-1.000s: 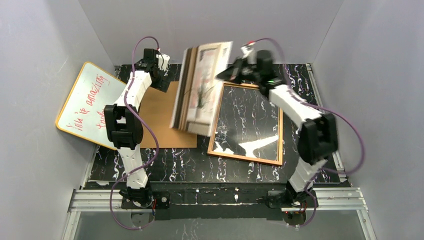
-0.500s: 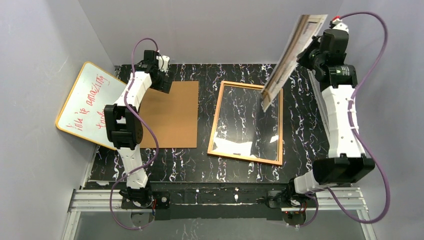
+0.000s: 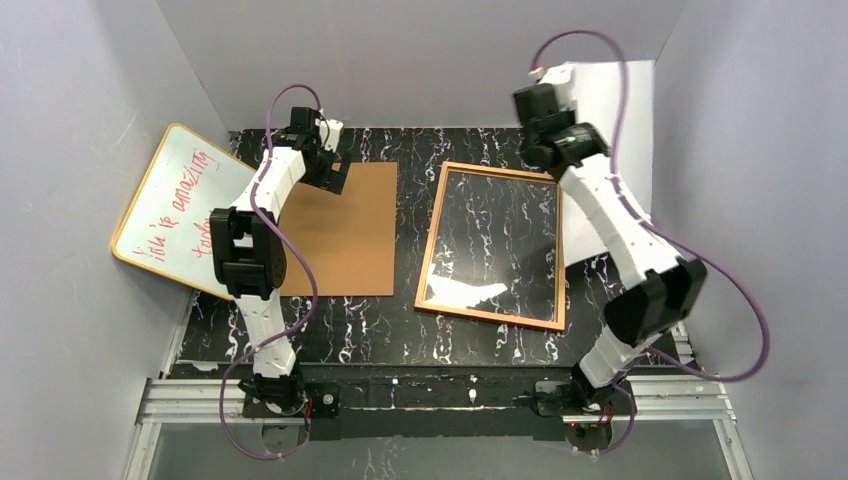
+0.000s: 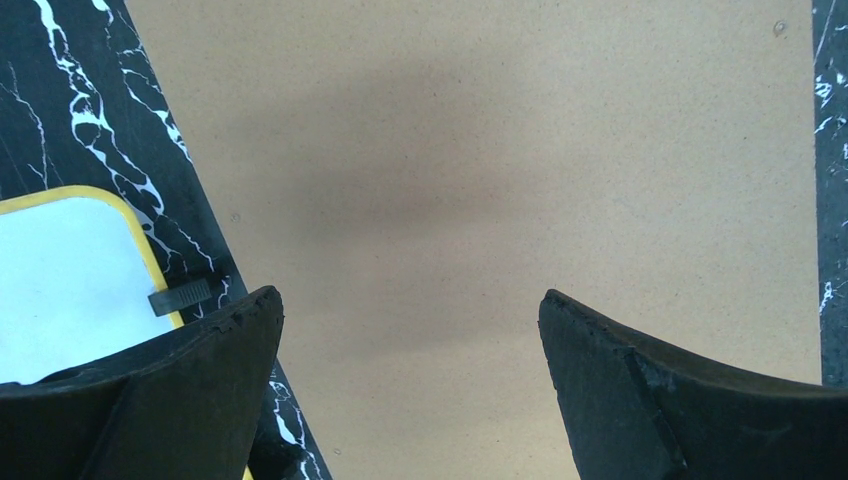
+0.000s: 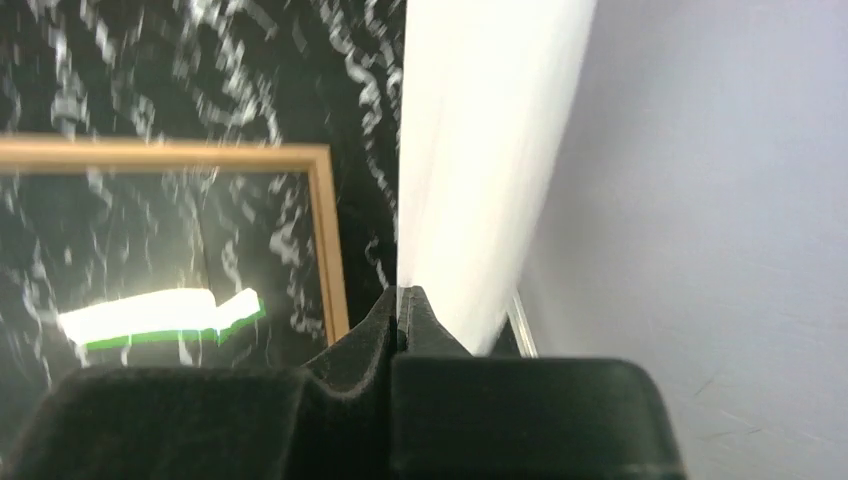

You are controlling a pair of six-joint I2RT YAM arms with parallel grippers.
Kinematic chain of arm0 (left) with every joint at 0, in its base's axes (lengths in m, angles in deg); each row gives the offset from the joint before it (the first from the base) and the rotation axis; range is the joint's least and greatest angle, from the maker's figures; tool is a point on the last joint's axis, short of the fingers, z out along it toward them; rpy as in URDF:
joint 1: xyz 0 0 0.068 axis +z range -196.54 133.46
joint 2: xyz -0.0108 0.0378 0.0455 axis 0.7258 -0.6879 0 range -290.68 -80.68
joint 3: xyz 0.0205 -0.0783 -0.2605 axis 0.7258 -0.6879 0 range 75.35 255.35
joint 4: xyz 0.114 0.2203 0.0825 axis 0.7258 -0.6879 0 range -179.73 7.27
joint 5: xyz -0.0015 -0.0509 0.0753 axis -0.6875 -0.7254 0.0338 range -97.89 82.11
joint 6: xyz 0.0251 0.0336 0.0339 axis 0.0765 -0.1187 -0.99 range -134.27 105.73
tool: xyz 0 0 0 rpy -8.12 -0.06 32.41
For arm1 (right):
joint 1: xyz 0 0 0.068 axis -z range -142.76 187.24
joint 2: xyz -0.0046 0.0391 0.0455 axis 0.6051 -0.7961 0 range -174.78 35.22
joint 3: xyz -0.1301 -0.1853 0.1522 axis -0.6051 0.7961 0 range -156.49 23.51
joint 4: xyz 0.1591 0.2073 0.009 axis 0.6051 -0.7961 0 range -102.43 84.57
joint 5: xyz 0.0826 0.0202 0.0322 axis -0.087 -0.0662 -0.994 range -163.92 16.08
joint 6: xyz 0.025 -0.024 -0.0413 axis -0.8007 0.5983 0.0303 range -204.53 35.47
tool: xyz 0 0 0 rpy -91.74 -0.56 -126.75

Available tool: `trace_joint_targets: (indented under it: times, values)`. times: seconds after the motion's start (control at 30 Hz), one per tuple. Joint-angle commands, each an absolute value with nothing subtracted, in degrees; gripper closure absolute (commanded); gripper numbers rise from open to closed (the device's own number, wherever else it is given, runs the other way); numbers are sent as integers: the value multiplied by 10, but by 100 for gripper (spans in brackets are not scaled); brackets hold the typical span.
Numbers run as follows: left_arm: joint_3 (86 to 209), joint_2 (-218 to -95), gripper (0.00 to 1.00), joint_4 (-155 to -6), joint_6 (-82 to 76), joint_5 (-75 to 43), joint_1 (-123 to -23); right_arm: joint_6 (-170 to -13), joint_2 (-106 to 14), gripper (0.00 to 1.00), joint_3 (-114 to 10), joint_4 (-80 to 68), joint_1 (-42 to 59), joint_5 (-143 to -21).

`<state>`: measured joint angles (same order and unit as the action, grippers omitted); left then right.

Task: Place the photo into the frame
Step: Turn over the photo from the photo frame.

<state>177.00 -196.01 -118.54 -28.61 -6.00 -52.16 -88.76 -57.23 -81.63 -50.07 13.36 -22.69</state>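
The photo (image 3: pixel 628 122) (image 5: pixel 480 150), plain white back showing, stood steeply on edge, one edge pinched between the closed right jaws and the sheet rising away from them. The frame (image 3: pixel 495 245) (image 5: pixel 160 152), thin orange-brown wood, lay flat on the bench, left of those jaws.

The only readable text is red handwriting on the yellow-edged whiteboard (image 3: pixel 180 205) at the left side of the counter (image 3: pixel 400 310). Its upper line ends in "is amazing". A second line beneath it starts with "to", then passes behind the left arm (image 3: pixel 243 250), so the rest cannot be read.
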Motion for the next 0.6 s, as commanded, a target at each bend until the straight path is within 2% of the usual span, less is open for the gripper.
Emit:
trace_joint_targets:
  times: [0.0, 0.2, 0.37, 0.57]
  values:
    - [1754, -1944, 2, -1191, -290, -67, -521, -914, -617, 99, -839, -608, 73, -209]
    - [1747, -1940, 2, -1187, -289, -73, -521, -1064, -644, 99, -771, -643, 63, -419]
    - [1745, -1935, 2, -1184, -289, -73, -521, -1175, -597, 99, -669, -543, 65, -595]
    - [1734, -1933, 2, -1183, -289, -76, -521, -1321, -599, 99, -643, -519, 73, -657]
